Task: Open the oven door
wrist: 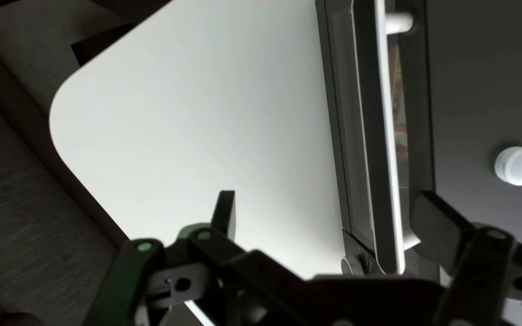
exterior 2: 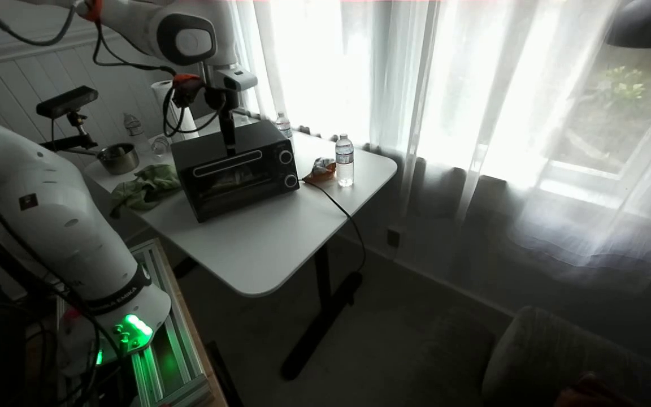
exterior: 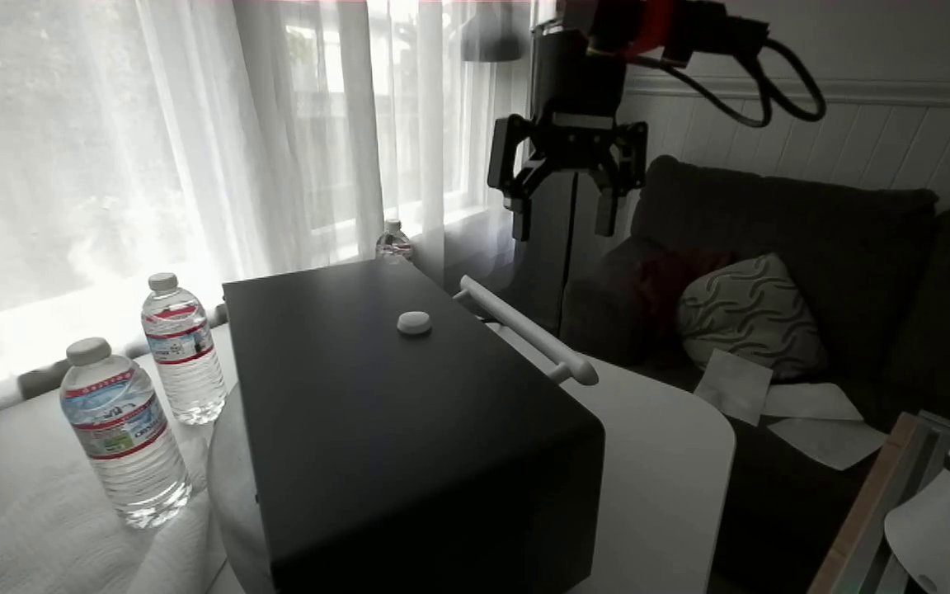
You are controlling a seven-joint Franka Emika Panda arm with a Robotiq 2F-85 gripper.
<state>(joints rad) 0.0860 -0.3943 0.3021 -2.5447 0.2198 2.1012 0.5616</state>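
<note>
We list: hand (exterior: 563, 229), spread wide, empty, above the bar handle (exterior: 529, 323) of the oven door (exterior 2: 234, 185), closed at the front of the oven (exterior: 417, 421); lowered off-centre, a finger (wrist: 442, 222) could land on that handle.

The table (exterior 2: 257, 254) has a white top with rounded corners, and the oven (exterior: 417, 421) stands on it. At one side of the oven lies a green cloth (exterior 2: 150, 185), partly over the edge, with a pot (exterior 2: 117, 159) near it. At the opposite side are a crumpled packet (exterior 2: 322, 169) and, just beside, an upright bottle (exterior 2: 346, 162). A cord (exterior 2: 337, 202) goes over the edge. Two more bottles (exterior: 124, 437) stand upright.
</note>
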